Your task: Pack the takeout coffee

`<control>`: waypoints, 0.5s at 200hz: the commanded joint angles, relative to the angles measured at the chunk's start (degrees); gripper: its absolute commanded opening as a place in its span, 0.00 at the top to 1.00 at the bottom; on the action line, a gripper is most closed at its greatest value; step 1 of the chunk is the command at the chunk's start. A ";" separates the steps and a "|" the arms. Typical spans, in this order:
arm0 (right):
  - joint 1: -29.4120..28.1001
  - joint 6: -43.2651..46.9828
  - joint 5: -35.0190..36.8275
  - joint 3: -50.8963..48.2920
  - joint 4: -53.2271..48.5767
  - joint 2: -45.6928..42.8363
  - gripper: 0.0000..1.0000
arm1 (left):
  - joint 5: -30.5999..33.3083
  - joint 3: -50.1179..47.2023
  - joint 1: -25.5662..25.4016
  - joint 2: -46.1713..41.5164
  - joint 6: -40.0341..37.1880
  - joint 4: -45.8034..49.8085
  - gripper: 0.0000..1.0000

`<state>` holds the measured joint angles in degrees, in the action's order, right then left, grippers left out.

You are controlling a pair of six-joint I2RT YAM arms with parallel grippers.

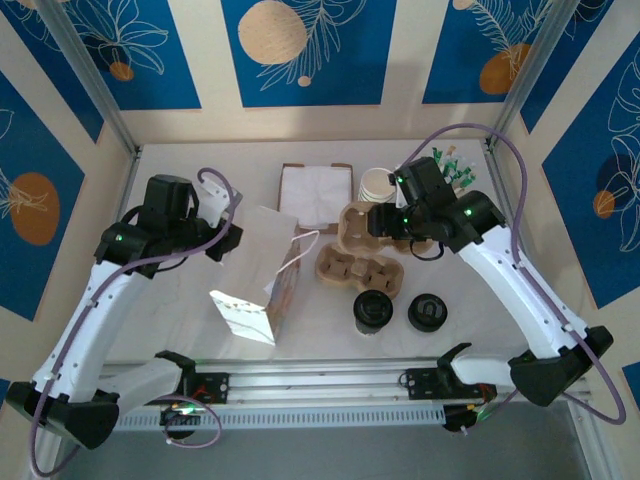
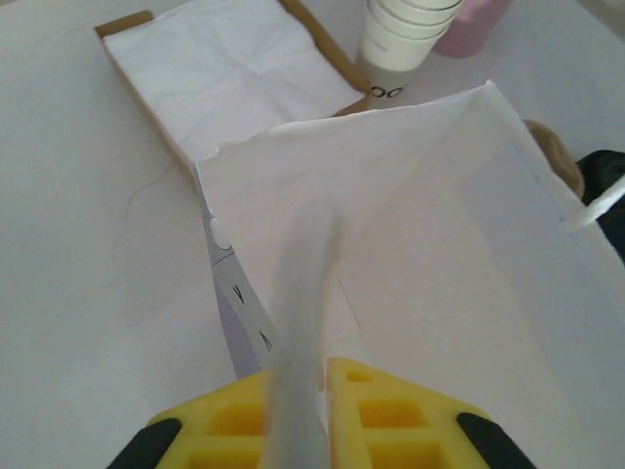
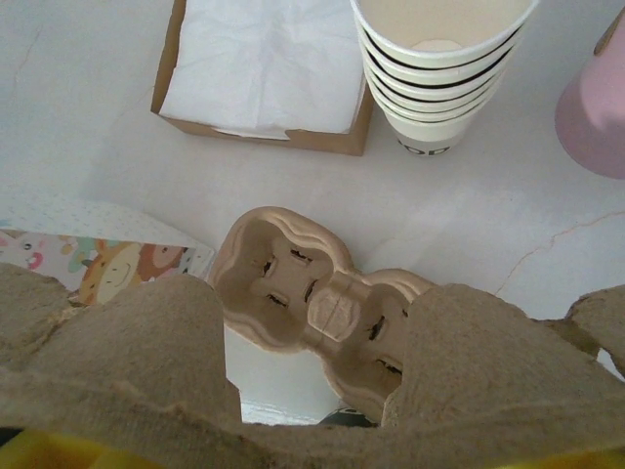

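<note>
Pinching the thin white paper bag [image 2: 439, 244] at its rim: left fingers [image 2: 391, 415], pressed together on it. Right fingers [image 3: 39, 457] clamp a moulded-pulp carrier [image 3: 146, 362]; right wrist view gives its fibrous grain. Top view picks up takeout coffee [image 1: 372, 310], round black-lidded, on bench [image 1: 310, 330] just beside second carrier [image 1: 355, 268].

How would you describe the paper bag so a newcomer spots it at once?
Look at the middle of the white table, just left of the brown cup carrier. The paper bag is there: white, with cartoon-printed sides and a string handle.
</note>
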<state>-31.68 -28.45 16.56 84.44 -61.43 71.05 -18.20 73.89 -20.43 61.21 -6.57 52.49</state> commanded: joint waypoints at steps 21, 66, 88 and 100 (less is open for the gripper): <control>-0.05 1.33 0.22 2.61 -2.36 -2.17 0.44 | -5.01 0.54 -0.40 0.47 -4.27 -2.77 0.94; -0.30 1.07 -0.50 4.51 -3.26 -2.62 0.44 | -5.88 0.55 -0.41 2.06 -5.61 -4.01 0.96; -0.83 1.46 0.11 6.27 -3.60 -2.41 0.44 | -7.85 0.22 -0.40 2.24 -4.62 -6.00 0.88; -1.02 1.77 0.57 7.55 -3.61 -2.32 0.44 | -6.61 0.01 -0.39 2.38 -3.71 -7.42 0.64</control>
<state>-32.10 -27.97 16.56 88.51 -64.03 69.67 -23.03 73.89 -20.45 63.57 -10.76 48.73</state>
